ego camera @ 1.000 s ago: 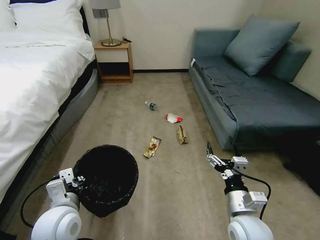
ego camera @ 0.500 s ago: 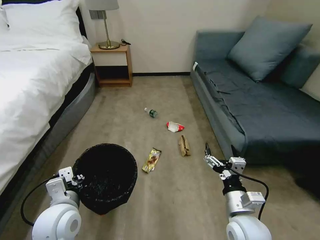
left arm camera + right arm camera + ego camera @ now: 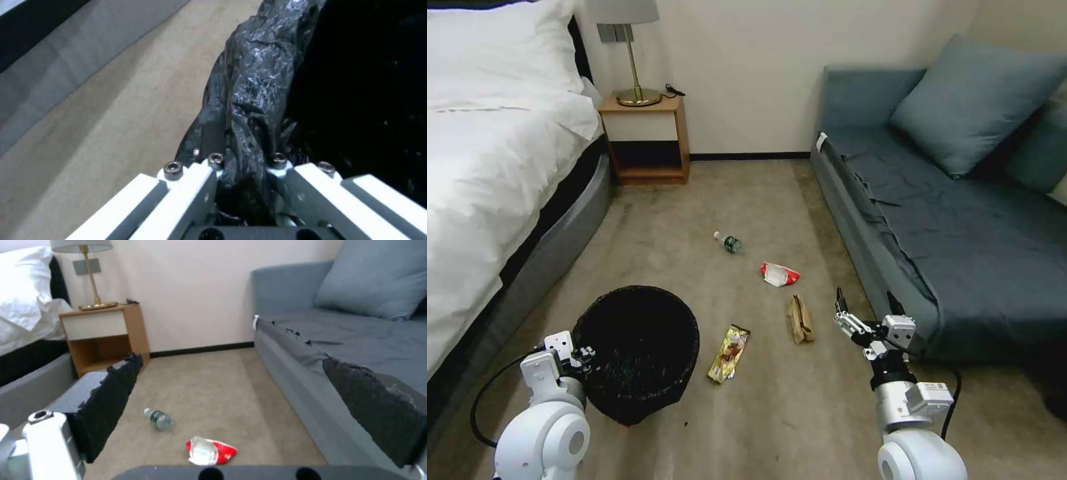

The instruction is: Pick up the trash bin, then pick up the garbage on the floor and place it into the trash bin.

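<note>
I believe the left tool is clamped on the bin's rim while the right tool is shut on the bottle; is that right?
Not quite. The left tool is clamped on the bin rim, but the right tool is open and holds nothing. The right wrist view shows its fingers spread apart, with the bottle lying on the floor beyond them.

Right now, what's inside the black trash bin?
The trash bin shows only its shiny black bag liner. No litter is visible inside, but the bottom is too dark to tell.
</note>
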Controlling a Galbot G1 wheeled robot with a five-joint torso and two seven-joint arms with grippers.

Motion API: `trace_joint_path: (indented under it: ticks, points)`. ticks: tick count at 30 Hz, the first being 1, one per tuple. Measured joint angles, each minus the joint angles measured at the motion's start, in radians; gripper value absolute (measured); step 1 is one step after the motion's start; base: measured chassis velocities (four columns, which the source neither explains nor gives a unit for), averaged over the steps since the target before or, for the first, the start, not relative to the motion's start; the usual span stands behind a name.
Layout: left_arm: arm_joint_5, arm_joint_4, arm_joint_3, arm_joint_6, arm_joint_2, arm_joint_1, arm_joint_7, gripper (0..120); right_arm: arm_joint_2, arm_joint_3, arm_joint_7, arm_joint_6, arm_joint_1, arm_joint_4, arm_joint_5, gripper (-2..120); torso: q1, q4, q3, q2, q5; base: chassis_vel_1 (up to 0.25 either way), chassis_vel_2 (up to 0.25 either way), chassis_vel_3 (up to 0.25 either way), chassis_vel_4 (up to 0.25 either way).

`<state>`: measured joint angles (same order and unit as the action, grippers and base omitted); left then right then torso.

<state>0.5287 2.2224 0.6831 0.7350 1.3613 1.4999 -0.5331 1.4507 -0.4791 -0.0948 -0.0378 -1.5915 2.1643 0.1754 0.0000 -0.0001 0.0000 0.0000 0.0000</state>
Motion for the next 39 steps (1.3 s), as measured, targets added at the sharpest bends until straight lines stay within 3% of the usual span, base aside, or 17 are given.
trace_joint_path:
  ticks: [13, 23, 39]
  points:
    - [0.001, -0.024, 0.004, 0.0, -0.003, -0.026, 0.002, 2, -0.005, 0.011, 0.007, -0.02, 0.015, -0.018, -0.007, 100, 0.0, 0.0, 0.0, 0.0, 0.0, -0.111, 0.104, 0.095, -0.106]
    - [0.005, -0.028, 0.024, 0.001, -0.01, -0.038, 0.014, 2, -0.039, 0.087, -0.032, 0.073, 0.042, -0.04, 0.06, 100, 0.0, 0.0001, 0.0, 0.0, 0.0001, 0.0, 0.0, 0.0, 0.0]
    - [0.005, -0.046, 0.051, 0.001, -0.007, -0.047, 0.027, 2, -0.04, 0.107, -0.026, 0.078, 0.043, -0.069, 0.059, 100, 0.0, 0.0001, 0.0, 0.0, 0.0, 0.0, 0.0, 0.0, 0.0]
